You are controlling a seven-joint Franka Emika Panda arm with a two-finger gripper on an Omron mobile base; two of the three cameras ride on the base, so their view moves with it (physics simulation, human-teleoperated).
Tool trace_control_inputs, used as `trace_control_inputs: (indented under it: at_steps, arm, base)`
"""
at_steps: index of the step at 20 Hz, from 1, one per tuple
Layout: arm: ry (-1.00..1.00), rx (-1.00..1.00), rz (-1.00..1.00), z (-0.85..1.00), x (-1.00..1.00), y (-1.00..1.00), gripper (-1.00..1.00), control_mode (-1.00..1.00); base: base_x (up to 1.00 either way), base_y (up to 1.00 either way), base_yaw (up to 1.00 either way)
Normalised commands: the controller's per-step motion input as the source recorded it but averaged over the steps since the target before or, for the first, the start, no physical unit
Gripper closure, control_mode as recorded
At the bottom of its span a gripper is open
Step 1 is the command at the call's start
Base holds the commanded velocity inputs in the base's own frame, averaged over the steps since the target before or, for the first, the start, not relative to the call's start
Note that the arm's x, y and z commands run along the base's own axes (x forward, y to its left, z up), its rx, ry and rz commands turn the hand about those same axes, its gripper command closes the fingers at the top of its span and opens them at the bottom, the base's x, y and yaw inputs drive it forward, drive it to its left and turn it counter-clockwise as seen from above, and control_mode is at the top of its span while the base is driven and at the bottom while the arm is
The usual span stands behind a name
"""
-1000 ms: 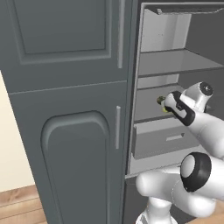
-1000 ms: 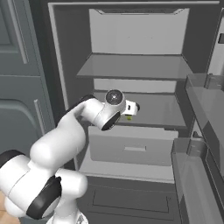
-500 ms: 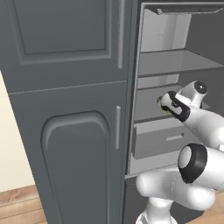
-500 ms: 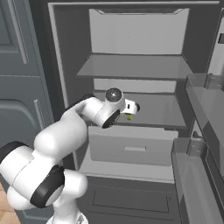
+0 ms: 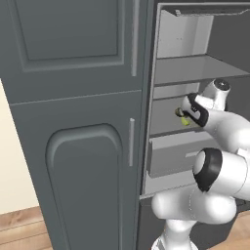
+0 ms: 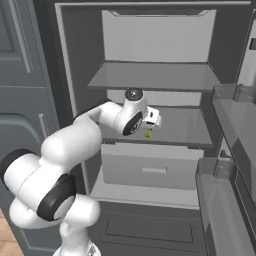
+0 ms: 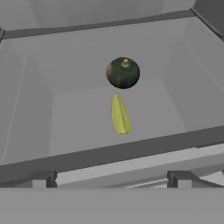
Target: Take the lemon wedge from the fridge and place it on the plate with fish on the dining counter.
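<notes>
Near the front edge of the middle fridge shelf, roughly mid-width, sits the lemon wedge [image 7: 120,114] — lying flat, one tip pointing toward the back, with a small dark green round fruit [image 7: 123,73] just behind it, close but not touching. Over the last second the arm has pushed the end effector [image 6: 151,120] a bit further in toward the shelf and turned the wrist some; the wedge hasn't budged. Jaws are spread wide and empty, fingertips [image 7: 43,178] low in the hand view, short of the shelf lip. So my read: we're in the final approach, grab not started yet.

Room-wise it's decent. The shelf [image 7: 65,127] is bare on both sides of the wedge out to the side walls, and the shelf above [image 6: 155,77] leaves headroom. Tight bits are the front lip the fingers have to clear, the green fruit right behind — overshoot and you'd bump it — and the drawer [image 6: 150,167] below. The fridge [image 6: 75,60] stands open, the cabinet [image 5: 73,146] to its left.
</notes>
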Motion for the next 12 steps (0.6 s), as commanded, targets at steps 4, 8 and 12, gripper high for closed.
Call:
trace_control_inputs:
  at_steps: [4, 8, 12]
  arm:
    - [-0.04, 0.0, 0.01, -0.03, 0.0, -0.05, -1.0, -1.0]
    - [-0.19, 0.0, 0.04, -0.17, 0.05, -0.03, -1.0, -1.0]
    - [0.0, 0.0, 0.04, -0.02, 0.09, -0.04, -1.0, -1.0]
  base:
    - [0.0, 0.0, 0.0]
    - [0.0, 0.0, 0.0]
    - [0.0, 0.0, 0.0]
